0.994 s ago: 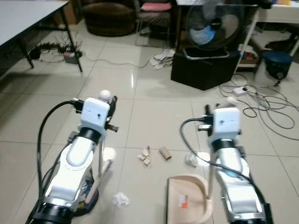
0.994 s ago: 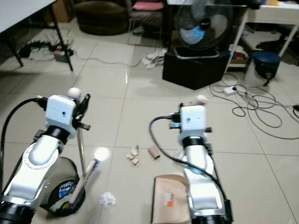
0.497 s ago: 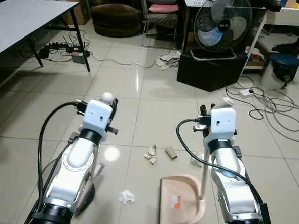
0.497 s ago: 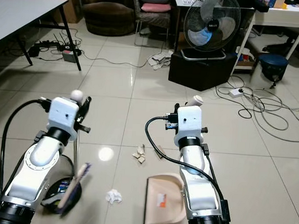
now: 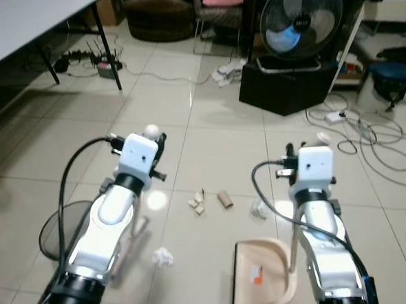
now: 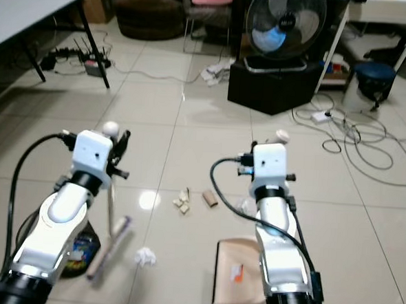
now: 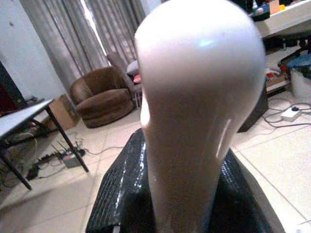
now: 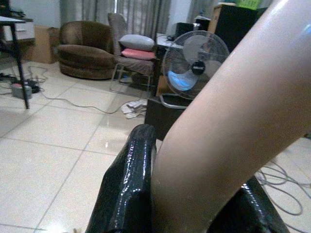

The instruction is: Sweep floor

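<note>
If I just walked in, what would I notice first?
Two silver robot arms reaching out over the tiled floor: the left end effector grips a broom handle, the right end effector a dustpan handle. Between them lies scattered litter: a crumpled paper and a cardboard tube.

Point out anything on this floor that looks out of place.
Litter lies loose on the tiles between the arms: a crumpled white paper, a cardboard tube and torn scraps. None is in the dustpan yet. Cables sprawl tangled near the fan.
</note>
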Controlling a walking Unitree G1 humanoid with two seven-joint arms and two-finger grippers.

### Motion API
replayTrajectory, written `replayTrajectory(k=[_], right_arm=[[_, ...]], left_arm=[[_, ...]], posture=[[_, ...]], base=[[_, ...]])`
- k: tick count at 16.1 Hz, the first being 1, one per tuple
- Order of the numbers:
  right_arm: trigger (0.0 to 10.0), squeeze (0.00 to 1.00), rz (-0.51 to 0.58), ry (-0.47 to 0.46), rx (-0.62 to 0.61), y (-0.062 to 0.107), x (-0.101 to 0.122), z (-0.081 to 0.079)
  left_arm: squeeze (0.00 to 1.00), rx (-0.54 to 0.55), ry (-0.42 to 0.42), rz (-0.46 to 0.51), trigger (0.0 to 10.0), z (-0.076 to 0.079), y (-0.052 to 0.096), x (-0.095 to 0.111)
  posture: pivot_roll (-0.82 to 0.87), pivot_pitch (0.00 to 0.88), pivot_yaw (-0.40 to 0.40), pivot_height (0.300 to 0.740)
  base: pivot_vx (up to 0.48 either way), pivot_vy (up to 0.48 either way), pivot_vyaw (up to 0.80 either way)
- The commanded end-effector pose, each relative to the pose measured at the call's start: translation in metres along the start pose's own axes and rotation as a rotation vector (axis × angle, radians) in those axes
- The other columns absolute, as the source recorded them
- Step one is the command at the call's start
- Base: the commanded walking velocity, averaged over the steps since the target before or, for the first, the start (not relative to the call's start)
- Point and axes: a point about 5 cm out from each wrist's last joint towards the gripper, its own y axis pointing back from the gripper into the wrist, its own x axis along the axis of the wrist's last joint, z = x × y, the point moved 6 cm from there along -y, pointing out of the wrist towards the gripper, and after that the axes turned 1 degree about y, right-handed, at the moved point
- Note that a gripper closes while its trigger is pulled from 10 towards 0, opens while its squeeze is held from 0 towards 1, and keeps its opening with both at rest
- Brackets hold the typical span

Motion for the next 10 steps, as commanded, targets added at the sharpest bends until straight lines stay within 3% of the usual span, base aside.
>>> replayTrajectory(k=[1, 6, 10], right_arm=[[10.0, 0.00, 0.046, 0.001, 0.030, -0.0031, 0.0135, -0.0081], [10.0, 0.00, 0.062, 0.004, 0.024, -0.0047, 0.0160, -0.0082], [10.0, 0.00, 0.044, -0.015, 0.002, -0.0057, 0.0133, -0.0037]], left_arm=[[0.00, 0.025, -0.038, 0.035, 10.0, -0.0094, -0.0031, 0.0082], [0.00, 0.040, -0.017, 0.034, 10.0, -0.0106, -0.0058, 0.0086], [0.00, 0.014, -0.001, 0.030, 10.0, -0.0037, -0.0077, 0.0069]], posture=[[-0.08, 0.000, 0.096, 0.740], [-0.08, 0.000, 0.094, 0.740], [-0.08, 0.000, 0.097, 0.740]], base=[[0.000, 0.000, 0.00], [0.327, 0.000, 0.73], [0.354, 0.000, 0.00]])
